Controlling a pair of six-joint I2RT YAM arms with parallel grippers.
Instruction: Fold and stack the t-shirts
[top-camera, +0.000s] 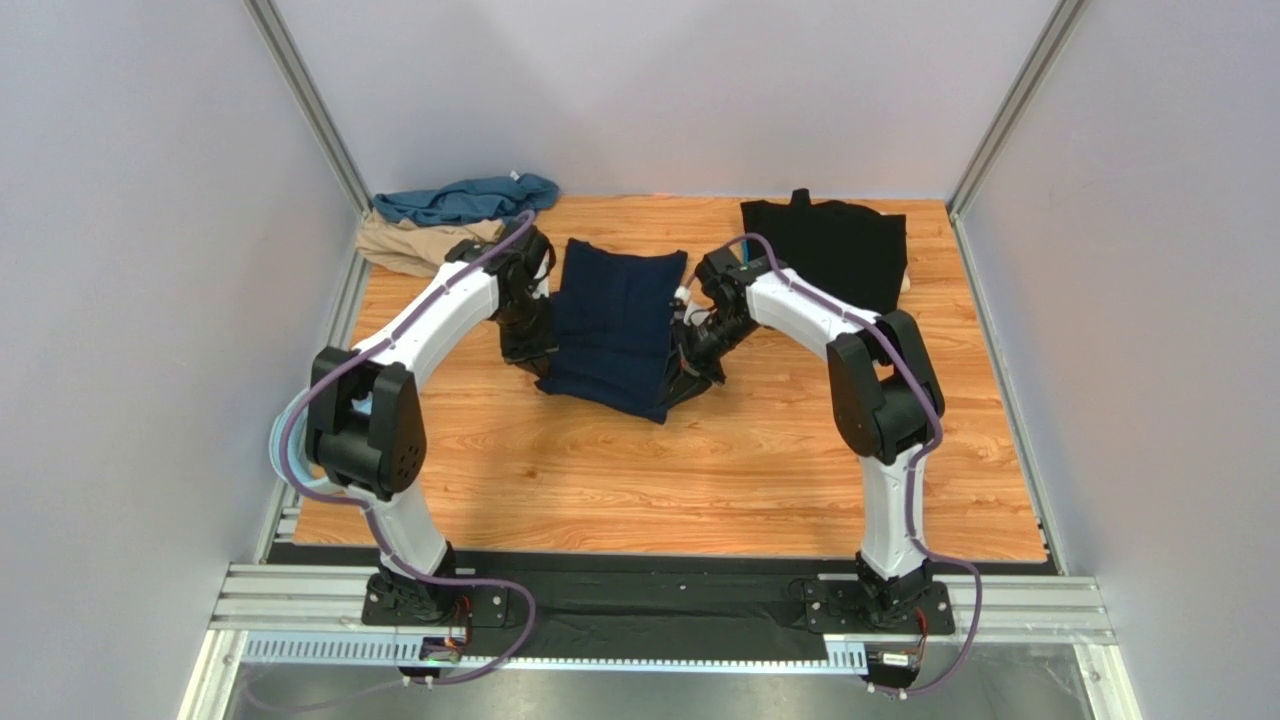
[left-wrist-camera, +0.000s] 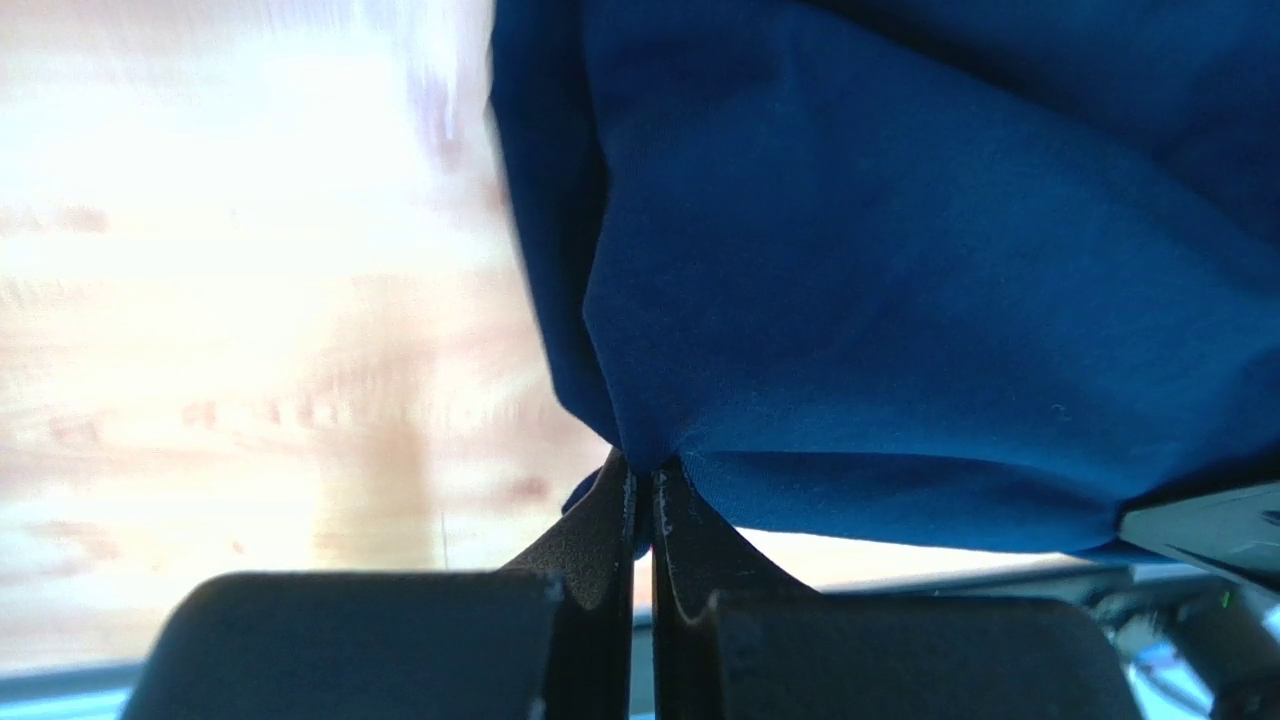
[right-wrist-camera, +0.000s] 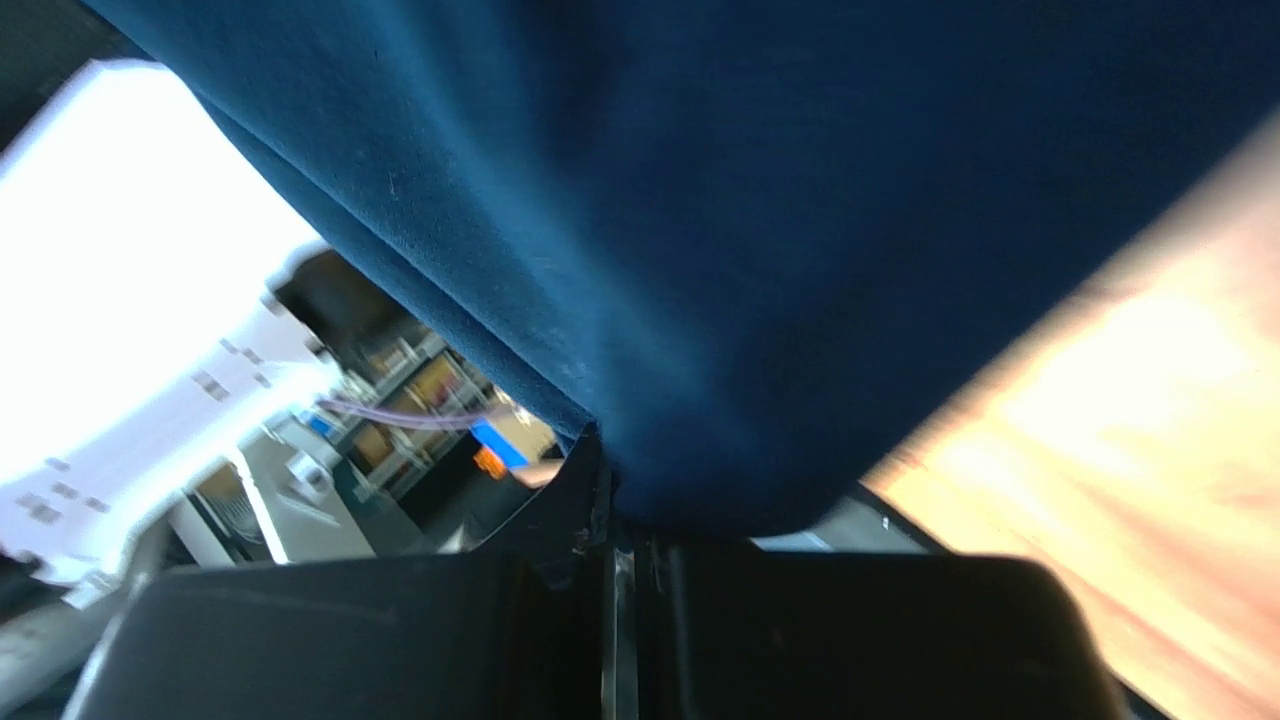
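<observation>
I see my left fingers (left-wrist-camera: 609, 525) closed on one side of the navy t-shirt (top-camera: 613, 327), my right fingers (right-wrist-camera: 571, 518) clamped on the other side, over the bench (top-camera: 676, 465)

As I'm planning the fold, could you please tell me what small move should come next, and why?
Probably open both grippers together, to release the shirt so it lies flat: the left gripper and right gripper each pinch a side edge of the navy t-shirt, which lies spread long between them.
</observation>
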